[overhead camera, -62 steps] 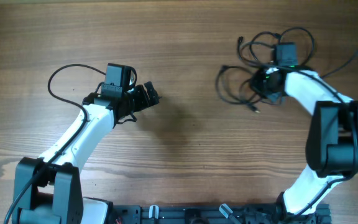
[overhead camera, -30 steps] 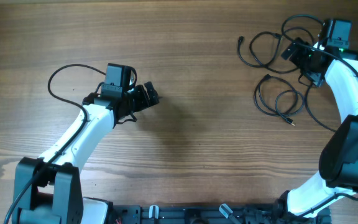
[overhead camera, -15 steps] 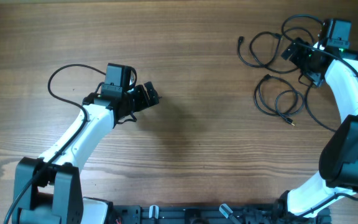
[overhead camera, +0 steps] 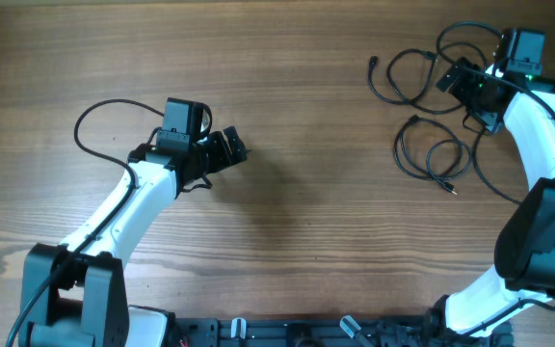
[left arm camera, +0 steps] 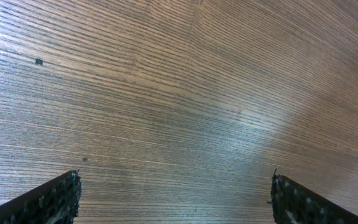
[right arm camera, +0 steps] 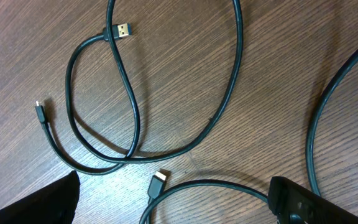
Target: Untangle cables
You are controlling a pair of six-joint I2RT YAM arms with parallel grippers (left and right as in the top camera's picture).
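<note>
Several thin black cables lie as loose curls at the table's far right. One cable (overhead camera: 372,65) loops near the top, and another curl (overhead camera: 400,154) lies below it. My right gripper (overhead camera: 459,77) hovers open over the upper loops and holds nothing. In the right wrist view, a long looped cable with a USB plug (right arm camera: 123,29) lies ahead of the right gripper (right arm camera: 176,205). A second cable's plug (right arm camera: 159,182) rests on the wood between the spread fingers. My left gripper (overhead camera: 231,149) is open over bare wood, far from the cables, and the left wrist view shows the left gripper (left arm camera: 176,199) empty.
The thicker black wire (overhead camera: 99,108) of the left arm arcs over the wooden table (overhead camera: 297,212). More cord loops trail toward the right edge (overhead camera: 485,173) beside the right arm. The arm bases stand along the near edge.
Two seconds ago my right gripper sat lower, over a tighter bundle. It has since swung up and right, and the cables lie spread apart. Nothing has moved in the last second.
</note>
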